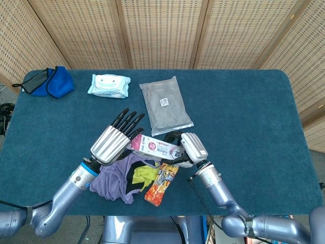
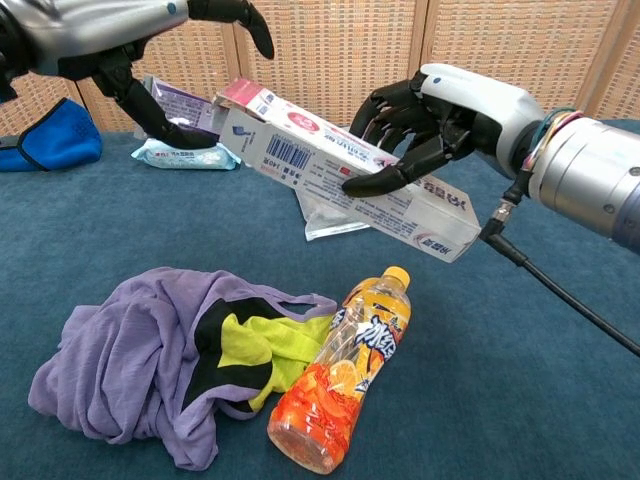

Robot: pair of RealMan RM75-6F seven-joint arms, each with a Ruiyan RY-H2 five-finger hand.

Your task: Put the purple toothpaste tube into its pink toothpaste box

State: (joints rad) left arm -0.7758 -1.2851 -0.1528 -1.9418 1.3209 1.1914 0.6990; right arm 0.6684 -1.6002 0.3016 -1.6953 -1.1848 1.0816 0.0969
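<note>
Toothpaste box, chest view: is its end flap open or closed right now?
Open. The pink flap on the toothpaste box stands up at its raised end near the left hand; the right hand holds the box.

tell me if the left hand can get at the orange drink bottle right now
Probably yes. The left hand hovers open with nothing in it, and the bottle lies uncovered on the table beside the purple cloth. The toothpaste box, held up by the right hand, hangs above the bottle.
</note>
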